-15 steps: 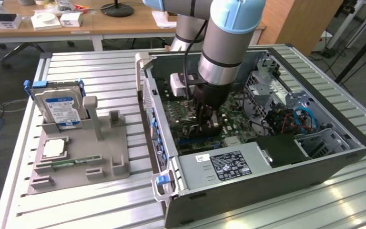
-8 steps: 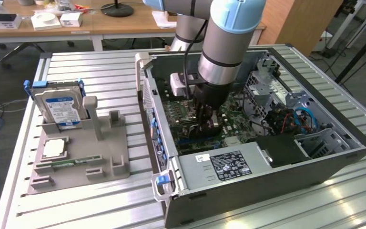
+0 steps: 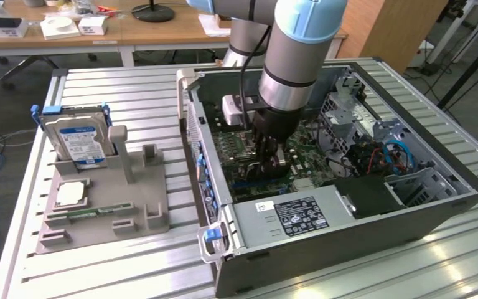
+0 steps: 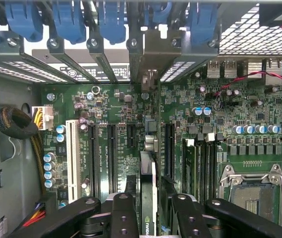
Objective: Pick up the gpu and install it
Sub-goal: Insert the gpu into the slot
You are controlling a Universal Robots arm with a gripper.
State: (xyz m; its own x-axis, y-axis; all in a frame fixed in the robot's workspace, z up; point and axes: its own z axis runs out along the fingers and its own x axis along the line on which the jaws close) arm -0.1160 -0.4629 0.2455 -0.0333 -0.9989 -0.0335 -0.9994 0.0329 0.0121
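- Standing on edge inside the open computer case (image 3: 438, 205), the gpu (image 4: 147, 191) sits upright over the green motherboard (image 4: 230, 114), seen edge-on in the wrist view as a thin black card with a pale strip along it.
- The gpu's far end lines up with a metal bracket (image 4: 148, 59) at the case's rear slot row, under the blue slot clips (image 4: 112, 20).
- The gripper (image 4: 148, 208) straddles the gpu, one black finger (image 4: 123, 213) on each side; can't tell if the pads are pressing the card or just off it, so the grip is unclear.
- In the exterior view the gripper (image 3: 271, 163) is low inside the case, the grey arm (image 3: 293, 56) coming down from above.
- Empty black expansion slots (image 4: 112, 153) and one white slot (image 4: 72, 158) lie beside the card; an open CPU socket (image 4: 254, 191) is on its other side.
- Power supply (image 3: 299, 215) with a label sits at the near end of the case.
- On the exterior view's left, well apart from the case, a grey parts holder (image 3: 139, 215) carries an upright hard drive (image 3: 77, 142) with a blue-white label and a flat square CPU chip (image 3: 71, 193).
- Everything rests on a slatted metal table (image 3: 122, 268).
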